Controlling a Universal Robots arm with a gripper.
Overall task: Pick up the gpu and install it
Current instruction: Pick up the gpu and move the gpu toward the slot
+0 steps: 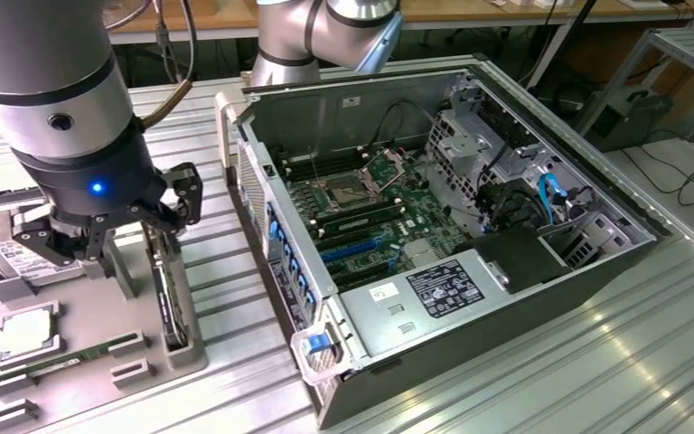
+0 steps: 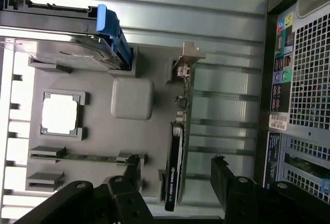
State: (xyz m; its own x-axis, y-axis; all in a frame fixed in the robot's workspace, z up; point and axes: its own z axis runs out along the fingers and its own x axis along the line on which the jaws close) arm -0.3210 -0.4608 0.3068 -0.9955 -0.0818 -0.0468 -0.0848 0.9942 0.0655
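1. Black two-finger gripper [image 1: 108,242] [image 2: 178,175], on a silver-and-black robot arm [image 1: 46,90], hangs over a grey moulded parts tray [image 1: 94,366] [image 2: 98,131] at the ext. view's left. The tray sits on a ribbed aluminium table [image 1: 636,362] [image 2: 154,7].
2. Jaws are spread wide apart w/ nothing clamped btwn them.
3. The gpu [image 1: 169,307] [image 2: 178,141] is a thin dark circuit card w/ a black fan shroud & a pale beige metal end bracket. It stands on edge in a slot of the tray, along the tray's side nearest the PC case.
4. Wrist view: the card sits btwn the two black fingers [image 2: 223,177], one either side. Gaps show on both sides, so there is no contact.
5. Also in the tray are a square silver processor chip [image 1: 28,330] [image 2: 59,113] in a framed pocket & a slim green memory stick [image 1: 76,353] [image 2: 87,157] in low clips. At the far end is a silver hard drive [image 1: 10,253] [image 2: 62,53] w/ a blue plastic carrier.
6. Open black-and-grey tower PC case [image 1: 468,298] [image 2: 304,79] lies on its side just beside the tray, toward the ext. view's right. Its green motherboard [image 1: 371,217] is exposed.
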